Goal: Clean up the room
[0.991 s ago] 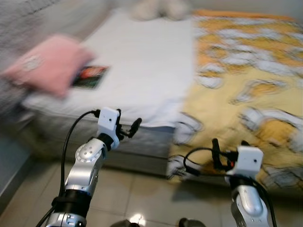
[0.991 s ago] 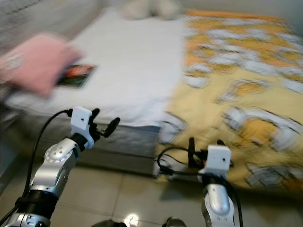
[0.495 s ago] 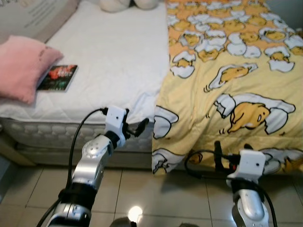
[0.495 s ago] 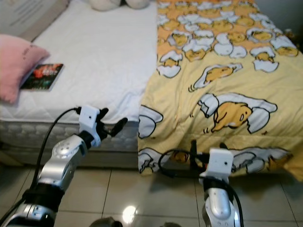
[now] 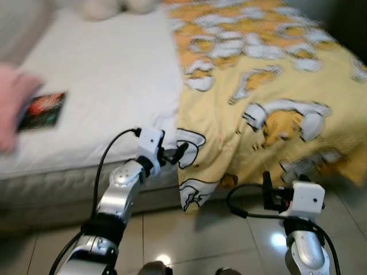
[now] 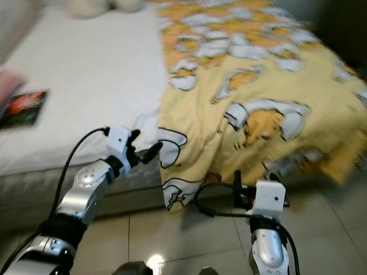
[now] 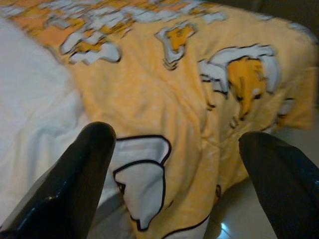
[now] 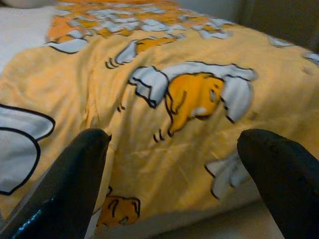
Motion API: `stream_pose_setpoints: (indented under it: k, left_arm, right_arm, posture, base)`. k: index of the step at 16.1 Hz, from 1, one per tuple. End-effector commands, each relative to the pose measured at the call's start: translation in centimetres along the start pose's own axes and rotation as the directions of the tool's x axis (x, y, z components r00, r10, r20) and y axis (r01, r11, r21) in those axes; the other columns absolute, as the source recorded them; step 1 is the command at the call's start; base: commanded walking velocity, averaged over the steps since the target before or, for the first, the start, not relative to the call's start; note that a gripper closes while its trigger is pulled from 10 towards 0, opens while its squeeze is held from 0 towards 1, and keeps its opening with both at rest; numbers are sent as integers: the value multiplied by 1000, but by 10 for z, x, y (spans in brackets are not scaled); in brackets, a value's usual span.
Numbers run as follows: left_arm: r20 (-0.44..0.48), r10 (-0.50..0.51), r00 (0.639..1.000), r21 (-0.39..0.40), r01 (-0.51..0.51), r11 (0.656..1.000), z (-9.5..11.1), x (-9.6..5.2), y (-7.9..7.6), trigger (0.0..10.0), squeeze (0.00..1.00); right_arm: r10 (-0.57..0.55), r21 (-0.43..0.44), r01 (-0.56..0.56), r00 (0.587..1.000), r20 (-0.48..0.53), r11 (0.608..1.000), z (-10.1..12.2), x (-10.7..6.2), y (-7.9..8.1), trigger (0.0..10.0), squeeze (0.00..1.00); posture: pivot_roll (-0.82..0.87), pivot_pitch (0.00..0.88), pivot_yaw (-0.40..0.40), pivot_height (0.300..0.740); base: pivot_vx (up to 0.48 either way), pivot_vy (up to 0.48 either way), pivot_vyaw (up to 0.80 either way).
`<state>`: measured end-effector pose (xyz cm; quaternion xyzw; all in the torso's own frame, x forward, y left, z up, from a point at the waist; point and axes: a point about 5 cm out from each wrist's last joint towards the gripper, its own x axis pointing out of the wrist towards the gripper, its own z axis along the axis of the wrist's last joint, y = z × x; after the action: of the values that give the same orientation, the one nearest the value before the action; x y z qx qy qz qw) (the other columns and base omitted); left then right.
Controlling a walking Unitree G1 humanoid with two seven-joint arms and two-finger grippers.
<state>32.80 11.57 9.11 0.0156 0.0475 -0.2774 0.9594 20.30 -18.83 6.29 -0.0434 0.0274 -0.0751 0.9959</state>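
A yellow blanket (image 5: 258, 86) with a cartoon egg pattern covers the right part of the bed and hangs over its front edge. The white sheet (image 5: 103, 86) lies bare on the left part. My left gripper (image 5: 175, 152) is open in front of the bed, right at the blanket's hanging corner (image 7: 149, 189), with nothing between its fingers (image 7: 75, 169). My right gripper (image 8: 174, 149) is open lower down, above the floor, facing the blanket's front drape. A book (image 5: 41, 110) lies on the sheet at the left, beside a pink pillow (image 5: 7, 112).
Pale plush toys (image 5: 109, 7) sit at the head of the bed. The grey mattress side (image 5: 46, 189) runs along the front. Glossy floor tiles (image 5: 218, 240) lie under both arms. The view is somewhat blurred.
The camera has swung right, so the pillow and book sit nearer the left edge. My left gripper has come closer to the blanket's hanging corner. Both grippers stay open.
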Motion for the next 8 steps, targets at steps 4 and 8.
stream_pose_setpoints:
  k: [4, 8]
  left_arm:
    - [-2, -24, 1000, 31, 24, 999, 1, 5, -4, 10000, 0]
    - [-28, -37, 999, 68, 39, 997, -1, 8, -10, 10000, 0]
  right_arm:
    - [-6, 9, 6, 1000, 10, 1000, 1, -3, 4, 10000, 298]
    - [0, 12, 0, 1000, 8, 1000, 2, -3, 6, 10000, 294]
  posture:
    - [-78, 86, 86, 740]
    - [-76, 94, 86, 740]
  base:
    - [338, 165, -200]
    - [353, 0, 0]
